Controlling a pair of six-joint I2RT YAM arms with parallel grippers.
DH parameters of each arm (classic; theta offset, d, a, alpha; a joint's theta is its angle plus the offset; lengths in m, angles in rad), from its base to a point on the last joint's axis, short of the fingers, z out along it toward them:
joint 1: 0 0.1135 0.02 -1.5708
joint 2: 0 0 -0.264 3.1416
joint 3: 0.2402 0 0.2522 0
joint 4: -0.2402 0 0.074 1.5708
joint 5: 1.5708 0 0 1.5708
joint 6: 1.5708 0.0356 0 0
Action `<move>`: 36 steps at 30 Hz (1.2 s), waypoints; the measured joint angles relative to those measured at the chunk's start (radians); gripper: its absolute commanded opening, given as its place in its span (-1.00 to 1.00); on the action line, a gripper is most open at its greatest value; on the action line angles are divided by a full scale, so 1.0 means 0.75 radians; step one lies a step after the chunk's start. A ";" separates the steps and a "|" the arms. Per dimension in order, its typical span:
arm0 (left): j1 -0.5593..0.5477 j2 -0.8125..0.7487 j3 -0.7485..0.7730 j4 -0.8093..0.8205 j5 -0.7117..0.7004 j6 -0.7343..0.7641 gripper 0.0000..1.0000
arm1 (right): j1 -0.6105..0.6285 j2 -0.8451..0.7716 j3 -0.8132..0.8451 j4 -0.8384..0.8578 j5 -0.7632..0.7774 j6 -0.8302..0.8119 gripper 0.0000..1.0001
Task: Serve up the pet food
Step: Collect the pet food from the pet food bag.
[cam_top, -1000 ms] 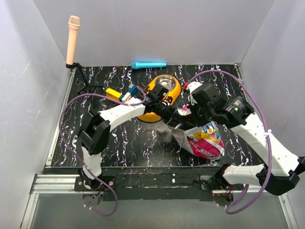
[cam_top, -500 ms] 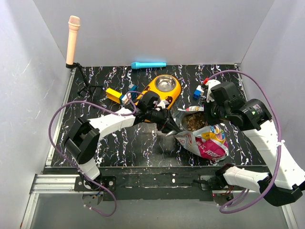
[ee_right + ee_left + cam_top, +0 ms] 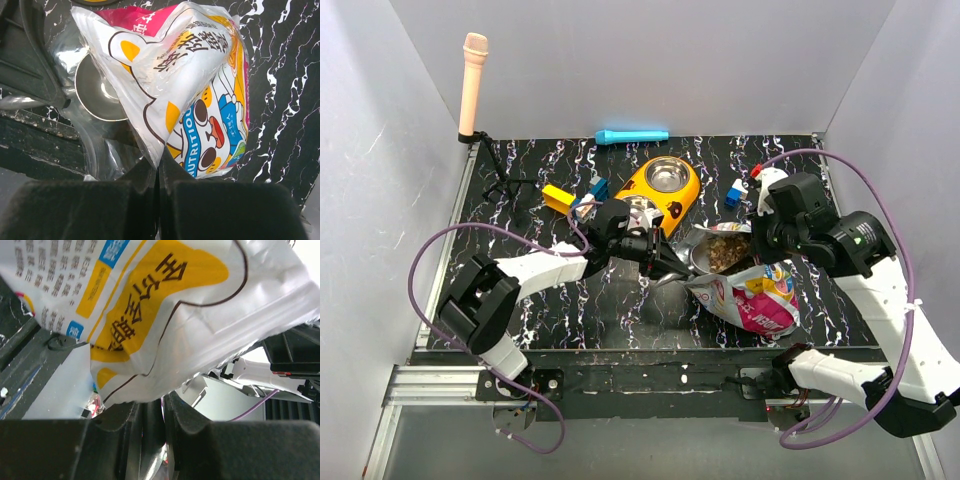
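Black marble-patterned desk (image 3: 580, 300) with white veins, closed in by plain white walls (image 3: 670, 60) on three sides. The yellow double bowl (image 3: 690, 190) sits near the middle. Behind it, against the back wall, lies a blue cylinder (image 3: 632, 136). Far to its left rear, a peach rod (image 3: 474, 80) stands upright. Toy blocks (image 3: 565, 198) lie just left of the bowl, and a small blue-and-white block (image 3: 734, 192) lies to its right.

On the near right side of the bowl, a foil bag (image 3: 755, 305) lies with its mouth open, and the pet food (image 3: 725, 252) shows inside. The left end effector (image 3: 150, 415) is clenched on what looks like a metal scoop (image 3: 100, 95) at the bag's mouth, its arm crossing in front of the bowl. The right end effector (image 3: 157, 172) is clamped tight on the bag's edge.
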 measured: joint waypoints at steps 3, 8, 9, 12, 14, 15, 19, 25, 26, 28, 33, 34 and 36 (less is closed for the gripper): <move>-0.001 0.048 -0.001 0.116 0.011 -0.006 -1.00 | -0.001 -0.023 -0.020 0.015 -0.003 0.001 -0.97; -0.003 0.160 -0.026 0.395 0.069 -0.075 -1.00 | -0.005 -0.039 -0.032 0.022 -0.005 0.004 -0.97; -0.003 0.153 -0.048 0.416 0.067 -0.079 -1.00 | -0.006 -0.039 -0.032 0.018 -0.006 0.006 -0.97; -0.008 0.115 -0.053 0.357 0.053 -0.045 -1.00 | -0.006 -0.039 -0.031 0.010 -0.012 0.004 -0.97; -0.015 0.145 -0.036 0.433 0.054 -0.103 -1.00 | -0.006 -0.039 -0.024 0.001 -0.001 -0.001 -0.97; -0.019 0.170 -0.041 0.512 0.054 -0.159 -1.00 | -0.007 -0.039 -0.019 -0.005 0.008 -0.002 -0.97; -0.027 0.171 -0.097 0.584 0.031 -0.207 -1.00 | -0.008 -0.038 -0.017 -0.018 0.005 -0.002 -0.97; -0.044 0.204 -0.062 0.637 0.034 -0.257 -1.00 | -0.010 -0.035 -0.003 -0.038 0.022 -0.004 -0.97; -0.048 0.200 -0.049 0.584 0.027 -0.218 -1.00 | -0.009 -0.035 -0.003 -0.040 0.021 -0.004 -0.97; -0.063 0.254 0.011 0.620 0.045 -0.246 -1.00 | -0.010 -0.035 -0.003 -0.043 0.026 -0.007 -0.97; -0.081 0.335 0.008 0.682 0.030 -0.287 -1.00 | -0.016 -0.036 -0.007 -0.064 0.044 -0.011 -0.97; -0.081 0.303 0.009 0.620 0.023 -0.247 -1.00 | -0.015 -0.038 -0.007 -0.070 0.042 -0.010 -0.97; -0.081 0.279 0.021 0.629 0.035 -0.254 -1.00 | -0.016 -0.046 -0.007 -0.078 0.043 -0.010 -0.97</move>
